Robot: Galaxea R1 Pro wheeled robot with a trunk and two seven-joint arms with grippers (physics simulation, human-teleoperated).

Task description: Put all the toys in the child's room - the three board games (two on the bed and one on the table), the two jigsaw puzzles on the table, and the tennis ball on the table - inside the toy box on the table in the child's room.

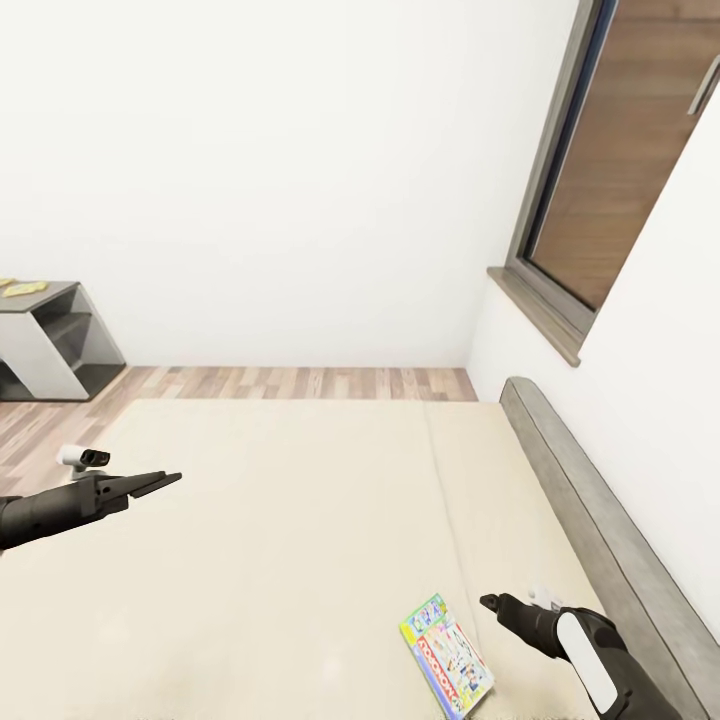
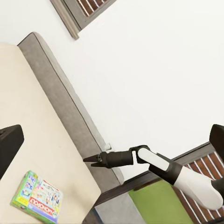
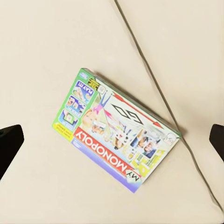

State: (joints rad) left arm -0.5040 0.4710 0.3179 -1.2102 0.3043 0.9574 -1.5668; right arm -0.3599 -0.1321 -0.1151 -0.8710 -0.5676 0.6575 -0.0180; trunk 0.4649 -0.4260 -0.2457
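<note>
One board game, a green-and-white Monopoly box [image 1: 447,655], lies flat on the beige mattress of the bed [image 1: 300,520], near the headboard side. In the right wrist view the same box [image 3: 116,128] lies straight ahead between the two dark fingers [image 3: 9,142], which stand wide apart. My right gripper [image 1: 487,602] hovers open just right of the box, holding nothing. My left gripper [image 1: 172,479] floats open and empty over the mattress's left part, far from the box. The left wrist view takes in the box [image 2: 37,196] and the right gripper [image 2: 87,159].
A grey headboard [image 1: 590,520] runs along the bed's right side under a dark-framed window [image 1: 560,290]. A grey open shelf unit [image 1: 50,340] stands at the far left on the wood-plank floor [image 1: 260,382]. White walls close off the back and right.
</note>
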